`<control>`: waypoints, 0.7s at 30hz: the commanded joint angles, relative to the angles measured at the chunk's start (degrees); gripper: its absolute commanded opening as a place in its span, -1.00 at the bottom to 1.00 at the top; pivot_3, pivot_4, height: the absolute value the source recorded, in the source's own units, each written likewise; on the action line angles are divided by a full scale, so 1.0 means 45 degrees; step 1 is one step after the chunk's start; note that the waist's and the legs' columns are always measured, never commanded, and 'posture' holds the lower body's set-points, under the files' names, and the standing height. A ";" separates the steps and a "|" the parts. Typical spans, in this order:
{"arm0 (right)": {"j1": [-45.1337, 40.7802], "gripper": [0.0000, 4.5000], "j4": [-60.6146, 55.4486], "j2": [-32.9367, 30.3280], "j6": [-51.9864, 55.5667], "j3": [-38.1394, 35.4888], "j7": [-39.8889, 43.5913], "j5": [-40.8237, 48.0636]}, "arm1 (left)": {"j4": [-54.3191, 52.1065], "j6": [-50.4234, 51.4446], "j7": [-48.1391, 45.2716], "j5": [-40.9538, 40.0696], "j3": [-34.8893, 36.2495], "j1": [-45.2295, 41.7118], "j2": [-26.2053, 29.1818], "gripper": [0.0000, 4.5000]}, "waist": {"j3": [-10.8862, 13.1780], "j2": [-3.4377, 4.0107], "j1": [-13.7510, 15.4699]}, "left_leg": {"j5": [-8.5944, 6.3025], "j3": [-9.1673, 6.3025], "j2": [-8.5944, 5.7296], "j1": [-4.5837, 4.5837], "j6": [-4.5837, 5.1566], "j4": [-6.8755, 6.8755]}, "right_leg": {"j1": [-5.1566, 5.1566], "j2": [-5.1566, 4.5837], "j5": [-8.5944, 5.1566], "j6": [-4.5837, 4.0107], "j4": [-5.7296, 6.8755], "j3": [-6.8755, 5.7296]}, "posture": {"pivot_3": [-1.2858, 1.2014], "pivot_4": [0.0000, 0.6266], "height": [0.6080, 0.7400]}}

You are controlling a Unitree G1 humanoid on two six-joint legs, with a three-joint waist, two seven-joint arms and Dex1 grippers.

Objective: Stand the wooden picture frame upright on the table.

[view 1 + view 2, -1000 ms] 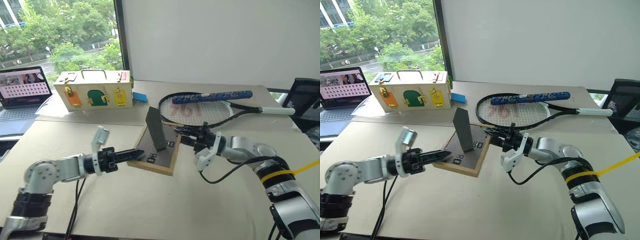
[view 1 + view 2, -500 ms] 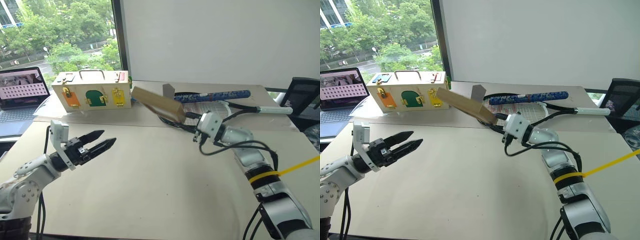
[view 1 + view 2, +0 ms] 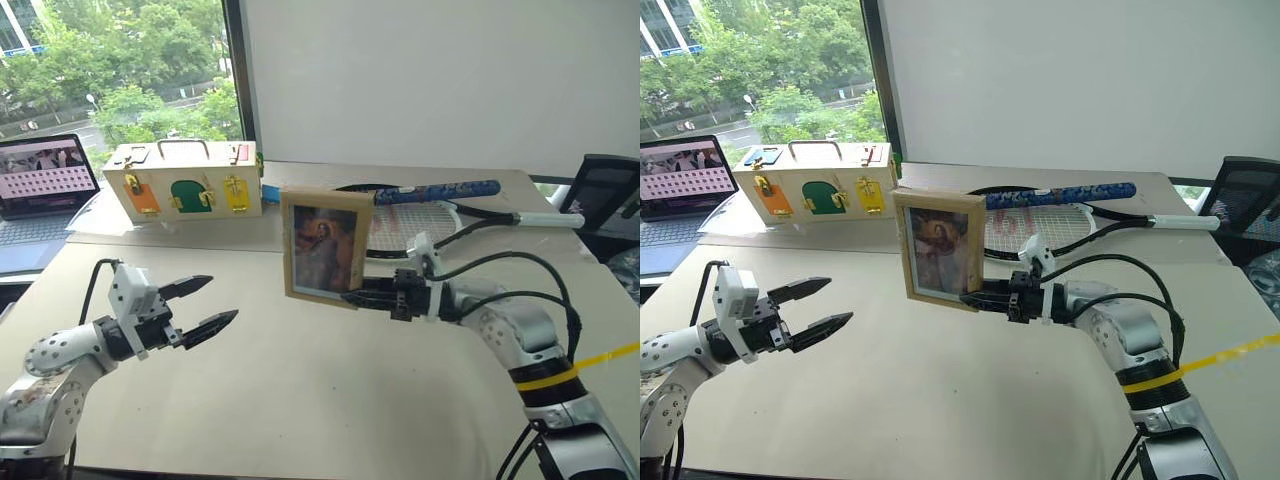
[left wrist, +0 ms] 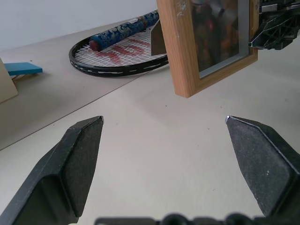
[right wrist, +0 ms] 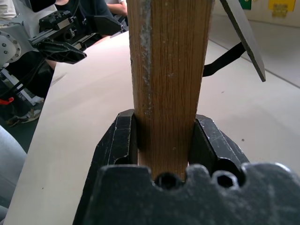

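The wooden picture frame [image 3: 325, 248] is upright over the middle of the table [image 3: 300, 400], its dark portrait facing me. It seems to hang well above the tabletop. My right gripper [image 3: 362, 296] is shut on the frame's lower right edge, and its fingers [image 5: 124, 140] clamp the wood [image 5: 168, 70] from both sides. The grey fold-out stand [image 5: 243, 33] sticks out behind the frame. My left gripper [image 3: 223, 298] is open and holds nothing. It hovers to the left of the frame, apart from it, with fingers [image 4: 84, 154] spread wide.
A pale wooden box [image 3: 185, 182] with coloured doors stands at the back left, a laptop [image 3: 45, 190] left of it. A racket [image 3: 440, 205] lies behind the frame, a small blue object [image 4: 23, 69] beside it. A black chair [image 3: 610, 195] is at the right edge.
The frame went from lying back-up on the table to being lifted and rolled upright, picture toward me, by the right gripper. The left gripper drew back leftward and opened.
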 commanded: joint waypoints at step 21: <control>0.1016 -0.46 0.2451 0.1820 -0.0616 0.0045 0.1097 -0.2467 | -0.0514 0.0050 -0.0746 -0.0145 0.0124 0.0306 0.0277 1.00 | -0.0001 0.0001 -0.0056 | -0.0002 0.0001 0.0002 0.0000 0.0003 0.0006 | 0.0004 0.0002 0.0000 0.0001 0.0004 -0.0003 | 0.03 -0.52 1.00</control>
